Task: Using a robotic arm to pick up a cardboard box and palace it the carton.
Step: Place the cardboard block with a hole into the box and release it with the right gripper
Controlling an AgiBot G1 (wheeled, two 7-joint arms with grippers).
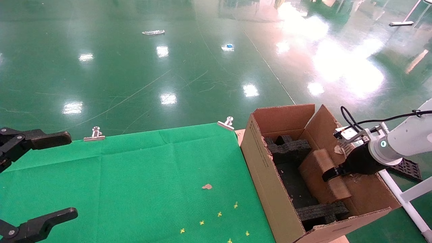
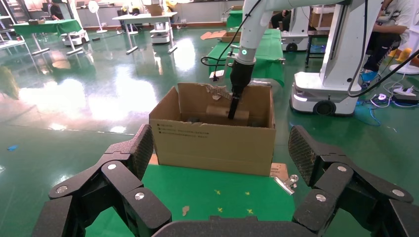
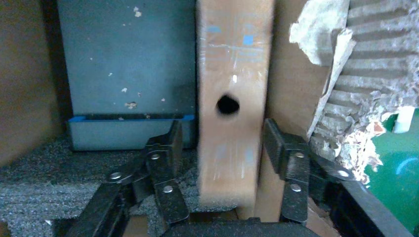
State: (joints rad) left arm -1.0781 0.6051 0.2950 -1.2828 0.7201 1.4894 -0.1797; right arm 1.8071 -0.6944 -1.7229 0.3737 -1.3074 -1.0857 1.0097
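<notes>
We take the large brown corrugated carton with tall flaps as our landmark. The small narrow brown cardboard box with a round finger hole stands inside it, lying against the flap side farthest from the green cloth-covered table, with black foam blocks at either end of the carton floor. The right gripper, on the white tubular arm with black wrist, reaches down into the carton; in the right wrist view its fingers straddle the box with a visible gap on at least one side, so we read the jaws as released rather than clamped. We judge the placing step is at or near its end: the box is already in the carton, and what remains is for the arm to rise straight out. That lift calls for care, since the torn ragged flap edge sits just beside one finger, and the box face is close to the other; a sideways drift could snag the flap or tip the box. Open room lies above the carton mouth, and the carton interior between the foam blocks is bare apart from the small box. The left gripper hangs parked over the table edge far from the carton, jaws spread wide, holding nothing.
</notes>
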